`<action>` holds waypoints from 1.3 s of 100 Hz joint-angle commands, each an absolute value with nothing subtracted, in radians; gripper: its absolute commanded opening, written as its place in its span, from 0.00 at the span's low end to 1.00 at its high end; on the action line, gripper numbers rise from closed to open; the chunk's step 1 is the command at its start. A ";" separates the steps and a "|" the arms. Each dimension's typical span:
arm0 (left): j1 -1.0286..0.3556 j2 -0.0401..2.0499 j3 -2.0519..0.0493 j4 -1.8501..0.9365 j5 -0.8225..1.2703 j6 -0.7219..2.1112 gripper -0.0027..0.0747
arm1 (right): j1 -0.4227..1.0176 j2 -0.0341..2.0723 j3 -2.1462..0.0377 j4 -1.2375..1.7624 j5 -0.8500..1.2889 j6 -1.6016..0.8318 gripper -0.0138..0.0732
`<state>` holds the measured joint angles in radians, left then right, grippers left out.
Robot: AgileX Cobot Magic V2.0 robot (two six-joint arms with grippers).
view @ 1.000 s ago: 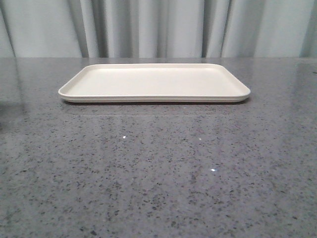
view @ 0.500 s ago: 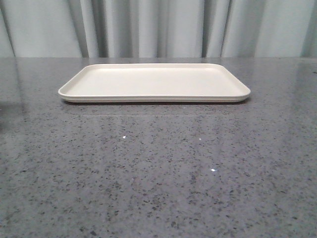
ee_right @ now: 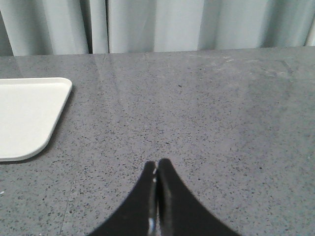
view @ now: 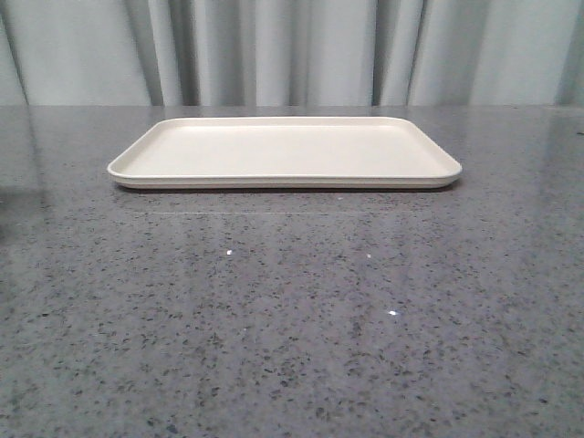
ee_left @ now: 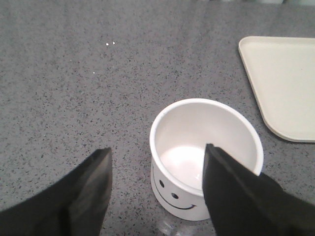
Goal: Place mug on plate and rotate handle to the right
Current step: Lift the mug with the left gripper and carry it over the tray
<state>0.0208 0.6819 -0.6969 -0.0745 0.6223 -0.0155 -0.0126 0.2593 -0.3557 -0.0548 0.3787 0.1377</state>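
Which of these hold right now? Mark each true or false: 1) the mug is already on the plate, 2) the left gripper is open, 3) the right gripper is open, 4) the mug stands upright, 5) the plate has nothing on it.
1) False: the mug stands on the countertop, apart from the plate.
2) True: the left gripper is open, one finger over the mug's mouth, one outside it.
3) False: the right gripper is shut, holding nothing.
4) True: its opening faces up.
5) True in the front view.
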 commanded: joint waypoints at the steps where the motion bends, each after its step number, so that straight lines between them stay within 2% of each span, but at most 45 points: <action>1: 0.023 0.757 -0.784 -0.091 0.595 -0.025 0.56 | -0.019 0.278 -0.385 -0.068 0.302 0.135 0.09; 29: 0.023 0.968 -0.943 -0.091 0.743 -0.025 0.57 | -0.019 0.280 -0.385 -0.068 0.311 0.135 0.09; 48: 0.023 1.059 -0.967 -0.091 0.781 -0.025 0.57 | 0.001 0.310 -0.404 -0.068 0.361 0.135 0.10; 60: 0.023 1.092 -0.967 -0.091 0.781 -0.023 0.57 | 0.019 0.325 -0.419 -0.072 0.370 0.132 0.18; 79: 0.023 1.105 -0.967 -0.091 0.776 -0.023 0.57 | 0.023 0.349 -0.463 -0.072 0.398 0.130 0.39; 95: 0.023 1.105 -0.967 -0.091 0.771 -0.023 0.56 | 0.026 0.389 -0.515 -0.072 0.420 0.124 0.41; 104: 0.023 1.105 -0.967 -0.091 0.771 -0.023 0.53 | 0.036 0.419 -0.545 -0.072 0.430 0.124 0.41; 130: 0.023 1.145 -0.967 -0.091 0.790 -0.023 0.36 | 0.051 0.514 -0.597 -0.071 0.450 0.124 0.41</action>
